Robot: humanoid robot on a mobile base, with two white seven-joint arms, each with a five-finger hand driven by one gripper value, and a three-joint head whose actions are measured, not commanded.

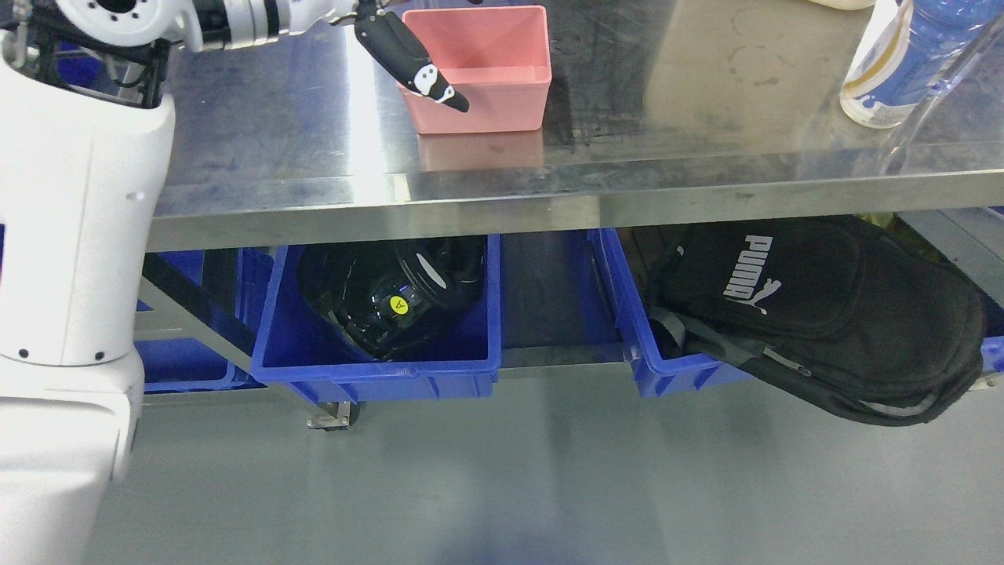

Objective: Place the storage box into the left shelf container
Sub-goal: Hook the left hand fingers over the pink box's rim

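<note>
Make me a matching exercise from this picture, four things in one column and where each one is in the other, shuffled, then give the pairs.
Things:
1. pink storage box
2. black backpack
3. bottle
4. left hand

Places:
A. tabletop, far right
B. at the box's left wall
C. on the steel table, upper middle
D. resting on the right blue bin

Pairs: 1-C, 2-D, 3-A, 4-B

White arm (78, 235), black hand (408, 55)
</note>
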